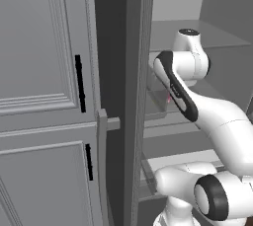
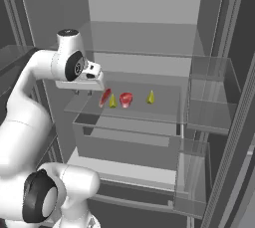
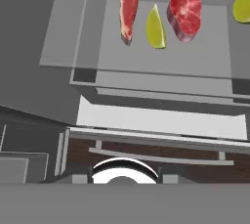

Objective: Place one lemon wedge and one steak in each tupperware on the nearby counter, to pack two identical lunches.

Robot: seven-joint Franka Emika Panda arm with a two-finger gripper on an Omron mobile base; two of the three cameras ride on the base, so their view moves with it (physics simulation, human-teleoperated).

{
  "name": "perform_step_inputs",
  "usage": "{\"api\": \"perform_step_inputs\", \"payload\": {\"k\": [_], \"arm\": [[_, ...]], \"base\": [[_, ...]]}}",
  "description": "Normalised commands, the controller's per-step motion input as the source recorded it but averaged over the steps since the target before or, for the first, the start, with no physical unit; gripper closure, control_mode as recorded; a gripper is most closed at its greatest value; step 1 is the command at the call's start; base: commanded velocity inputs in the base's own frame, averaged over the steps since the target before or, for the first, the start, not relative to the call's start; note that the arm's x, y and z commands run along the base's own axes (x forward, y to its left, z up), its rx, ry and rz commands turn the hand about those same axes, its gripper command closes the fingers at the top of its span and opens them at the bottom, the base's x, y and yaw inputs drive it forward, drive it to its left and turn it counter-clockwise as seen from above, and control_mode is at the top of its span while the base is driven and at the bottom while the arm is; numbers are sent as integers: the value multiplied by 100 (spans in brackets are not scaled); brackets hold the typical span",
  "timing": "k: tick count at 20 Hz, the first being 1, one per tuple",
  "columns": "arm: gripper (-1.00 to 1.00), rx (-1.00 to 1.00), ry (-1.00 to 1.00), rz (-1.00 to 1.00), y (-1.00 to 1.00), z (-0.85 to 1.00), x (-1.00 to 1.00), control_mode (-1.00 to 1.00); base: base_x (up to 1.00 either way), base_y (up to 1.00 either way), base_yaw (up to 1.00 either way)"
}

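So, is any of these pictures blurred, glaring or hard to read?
Right base view: even light, no glare; the clear shelf shows steaks and lemon wedges sharply. Hand view: sharp too, strongly tilted, with soft shadows below the shelf. Left base view: the door and arm hide most of the fridge.

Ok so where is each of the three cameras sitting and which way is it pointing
Left base view: behind the arm's left, facing the grey door and fridge edge; white arm at right.
Right base view: behind its right, facing the open fridge's glass shelf; arm at left.
Hand view: on the hand, above the shelf.
Both show two steaks and lemon wedges.
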Motion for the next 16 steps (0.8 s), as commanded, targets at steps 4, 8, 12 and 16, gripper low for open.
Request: {"api": "perform_step_inputs", "payload": {"k": [4, 8, 12, 16], "arm": [[-100, 0, -9, 0, -35, -4, 2, -100], [-100, 0, -27, -5, -78, -6, 5, -100], [-100, 0, -17, -7, -73, -31, 34, -100], [-100, 0, -1, -3, -40, -42, 75, -100]], "base": [[0, 0, 0], [0, 0, 0], [0, 0, 0], [0, 0, 0]]}}
